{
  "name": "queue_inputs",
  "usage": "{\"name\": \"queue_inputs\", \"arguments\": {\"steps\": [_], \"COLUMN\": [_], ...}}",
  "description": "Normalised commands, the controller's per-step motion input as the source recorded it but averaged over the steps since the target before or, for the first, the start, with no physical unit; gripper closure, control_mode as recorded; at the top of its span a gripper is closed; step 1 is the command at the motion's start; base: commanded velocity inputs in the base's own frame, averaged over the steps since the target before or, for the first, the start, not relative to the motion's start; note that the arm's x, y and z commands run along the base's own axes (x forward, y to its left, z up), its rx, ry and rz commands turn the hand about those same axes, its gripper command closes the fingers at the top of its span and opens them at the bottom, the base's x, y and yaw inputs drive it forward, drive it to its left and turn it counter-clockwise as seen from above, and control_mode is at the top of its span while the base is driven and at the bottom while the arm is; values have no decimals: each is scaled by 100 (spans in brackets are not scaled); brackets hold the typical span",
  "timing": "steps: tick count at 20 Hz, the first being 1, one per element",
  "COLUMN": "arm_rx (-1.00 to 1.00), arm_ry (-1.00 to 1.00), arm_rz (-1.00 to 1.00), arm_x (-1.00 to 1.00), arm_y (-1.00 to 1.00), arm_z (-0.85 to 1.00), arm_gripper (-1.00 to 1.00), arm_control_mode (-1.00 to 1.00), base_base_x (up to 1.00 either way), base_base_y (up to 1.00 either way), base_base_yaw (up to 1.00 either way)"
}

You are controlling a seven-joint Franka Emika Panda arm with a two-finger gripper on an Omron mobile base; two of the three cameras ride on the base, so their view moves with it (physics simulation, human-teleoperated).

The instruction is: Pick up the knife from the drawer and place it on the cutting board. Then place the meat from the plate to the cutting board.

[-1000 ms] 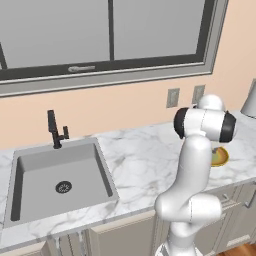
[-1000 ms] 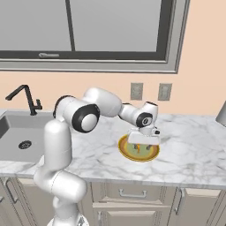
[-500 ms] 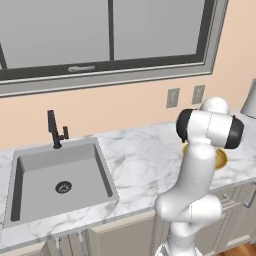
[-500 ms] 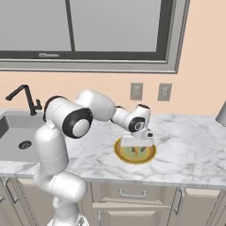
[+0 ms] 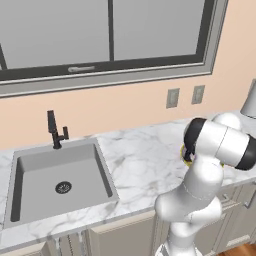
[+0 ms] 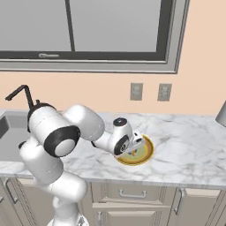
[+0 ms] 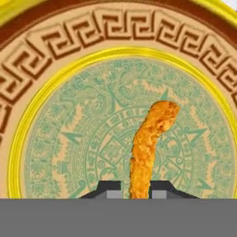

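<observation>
The meat (image 7: 150, 143), a small elongated orange piece, lies in the green centre of the round plate (image 7: 60, 115). My gripper (image 7: 135, 189) points straight down at it, and its two dark fingertips (image 7: 109, 187) press against the near end of the meat, shut on it. In the right base view the gripper (image 6: 132, 149) is low over the plate (image 6: 149, 149) on the marble counter. A sliver of the plate (image 5: 185, 159) peeks out behind my arm in the left base view. The knife and the cutting board are out of view.
A sink (image 5: 60, 180) with a black faucet (image 5: 55, 131) is set in the counter far left of the plate. Two wall outlets (image 6: 137, 91) sit behind it. A grey object (image 6: 222, 114) stands at the right edge. Cabinet fronts with bar handles (image 6: 128, 193) run below.
The hand has dropped lower onto the plate. The fingers have closed in from wide apart onto the meat.
</observation>
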Motion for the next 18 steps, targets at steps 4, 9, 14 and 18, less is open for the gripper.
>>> {"name": "queue_inputs", "arguments": {"steps": [4,9,14,18], "arm_rx": [-10,3,0,-3], "arm_ry": [36,41,53,68], "arm_rz": [9,1,-2,-1], "arm_x": [-1,0,0,0], "arm_y": [77,34,14,4], "arm_z": [-100,26,98,100], "arm_gripper": [100,100,100,100], "arm_control_mode": [-100,-100,-100,-100], "base_base_x": [0,0,0,0], "base_base_y": [0,0,0,0], "base_base_yaw": [0,0,0,0]}}
